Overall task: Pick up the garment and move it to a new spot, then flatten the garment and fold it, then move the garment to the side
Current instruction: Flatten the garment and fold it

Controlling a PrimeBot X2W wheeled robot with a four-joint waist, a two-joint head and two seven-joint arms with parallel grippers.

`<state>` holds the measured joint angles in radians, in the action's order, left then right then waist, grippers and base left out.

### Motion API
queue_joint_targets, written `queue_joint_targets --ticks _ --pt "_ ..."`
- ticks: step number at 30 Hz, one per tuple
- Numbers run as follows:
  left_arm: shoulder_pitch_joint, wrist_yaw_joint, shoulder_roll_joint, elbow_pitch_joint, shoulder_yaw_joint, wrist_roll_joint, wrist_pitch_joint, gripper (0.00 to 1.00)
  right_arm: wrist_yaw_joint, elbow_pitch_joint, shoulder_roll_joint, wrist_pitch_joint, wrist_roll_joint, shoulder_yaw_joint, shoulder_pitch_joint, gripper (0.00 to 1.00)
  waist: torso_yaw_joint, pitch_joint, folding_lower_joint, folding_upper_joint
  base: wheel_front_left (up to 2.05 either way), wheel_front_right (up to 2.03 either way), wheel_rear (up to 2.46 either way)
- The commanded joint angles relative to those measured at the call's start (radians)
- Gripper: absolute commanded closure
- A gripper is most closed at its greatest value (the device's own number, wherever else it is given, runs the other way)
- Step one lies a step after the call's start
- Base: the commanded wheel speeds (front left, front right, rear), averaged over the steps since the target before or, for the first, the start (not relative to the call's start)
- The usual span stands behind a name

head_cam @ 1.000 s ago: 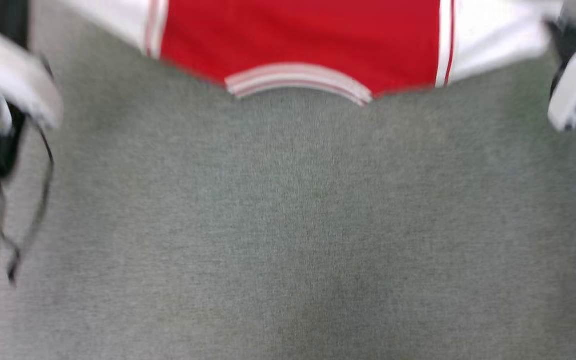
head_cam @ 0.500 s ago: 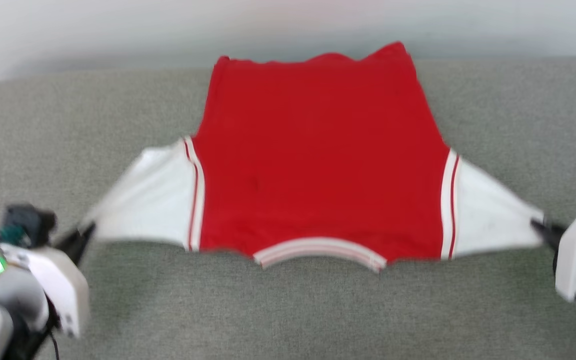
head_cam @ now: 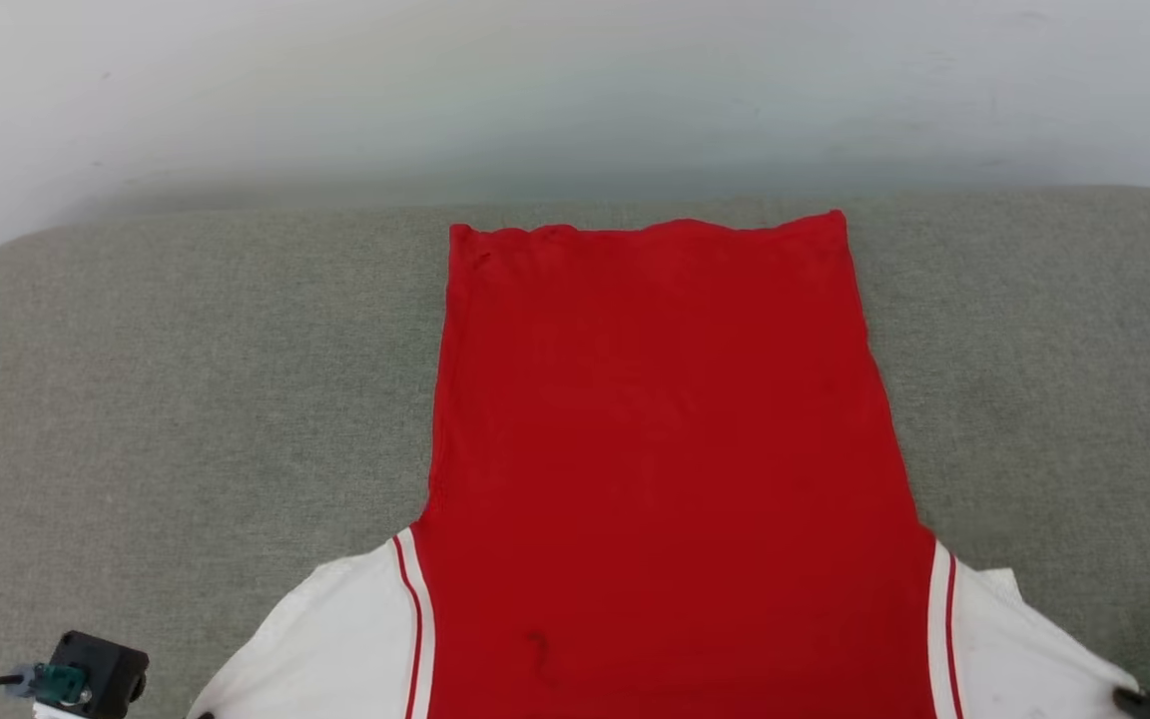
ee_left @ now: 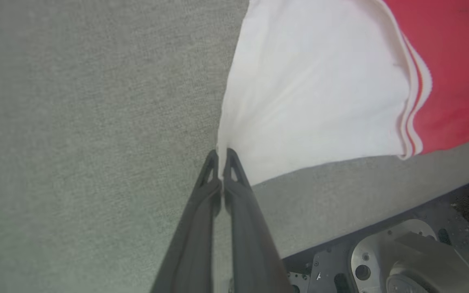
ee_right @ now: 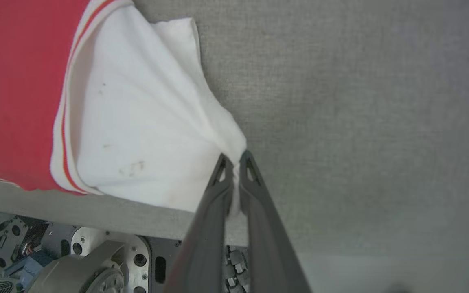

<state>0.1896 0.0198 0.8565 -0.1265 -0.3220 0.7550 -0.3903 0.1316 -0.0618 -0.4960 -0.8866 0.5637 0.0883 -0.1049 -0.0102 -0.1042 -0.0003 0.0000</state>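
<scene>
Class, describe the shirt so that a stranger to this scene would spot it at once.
Find the wide grey fabric surface. A shirt lies spread flat across its middle. It alone is bright red, with white sleeves trimmed in red stripes.

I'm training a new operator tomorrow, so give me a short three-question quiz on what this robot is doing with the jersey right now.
1. True or false: the left gripper is shut on a white sleeve of the garment.
2. The right gripper pinches: A) the red hem, B) the other white sleeve, C) nothing.
3. What colour is the surface under the garment?
Key: 1 true; 2 B; 3 grey.
</scene>
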Motion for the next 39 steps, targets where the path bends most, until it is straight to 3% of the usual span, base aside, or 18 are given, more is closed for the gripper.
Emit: queue_joint_targets --ticks 1,7,8,9,17,24,32,39 --pt "0.038 0.011 0.008 -0.016 0.002 0.019 -0.010 1.00 -0.002 -0.022 0.019 -0.046 0.011 0.036 -0.054 1.00 0.003 -0.001 0.0003 0.0000 0.00 0.00 0.00" --pt "0.057 -0.001 -0.017 -0.029 -0.024 0.021 0.003 1.00 -0.002 -0.045 0.049 -0.090 0.008 0.072 -0.105 1.00 0.010 -0.013 0.0003 0.0000 0.00 0.00 0.00" --pt "0.052 -0.005 -0.029 -0.031 -0.027 0.029 0.010 1.00 -0.001 -0.050 0.045 -0.089 -0.003 0.067 -0.106 0.80 0.012 -0.014 0.0003 0.0000 0.00 0.00 0.00" --pt "0.049 -0.009 -0.039 -0.035 -0.027 0.039 0.017 1.00 -0.001 -0.057 0.041 -0.081 -0.012 0.059 -0.105 0.00 0.014 -0.015 0.0003 0.0000 0.00 0.00 0.00" --pt "0.067 -0.042 -0.044 -0.156 -0.023 0.101 0.012 1.00 -0.001 -0.143 0.033 -0.095 0.026 0.060 -0.028 0.00 0.055 -0.053 0.0003 0.0000 0.00 0.00 0.00" --pt "0.035 -0.046 -0.025 -0.302 -0.034 0.108 -0.035 1.00 -0.001 -0.217 -0.004 -0.170 0.018 0.076 0.176 0.00 0.131 -0.157 0.0003 0.0000 0.00 0.00 0.00" --pt "-0.062 -0.094 -0.055 -0.347 -0.078 0.064 -0.026 1.00 -0.001 -0.112 -0.015 -0.356 -0.046 0.102 0.569 0.00 0.252 -0.331 0.0003 0.0000 0.00 0.00 0.00" --pt "-0.169 -0.124 -0.092 -0.372 -0.136 -0.018 -0.001 1.00 -0.001 0.011 -0.040 -0.545 -0.180 0.128 0.842 0.00 0.375 -0.461 0.0003 0.0000 0.00 0.00 0.00"
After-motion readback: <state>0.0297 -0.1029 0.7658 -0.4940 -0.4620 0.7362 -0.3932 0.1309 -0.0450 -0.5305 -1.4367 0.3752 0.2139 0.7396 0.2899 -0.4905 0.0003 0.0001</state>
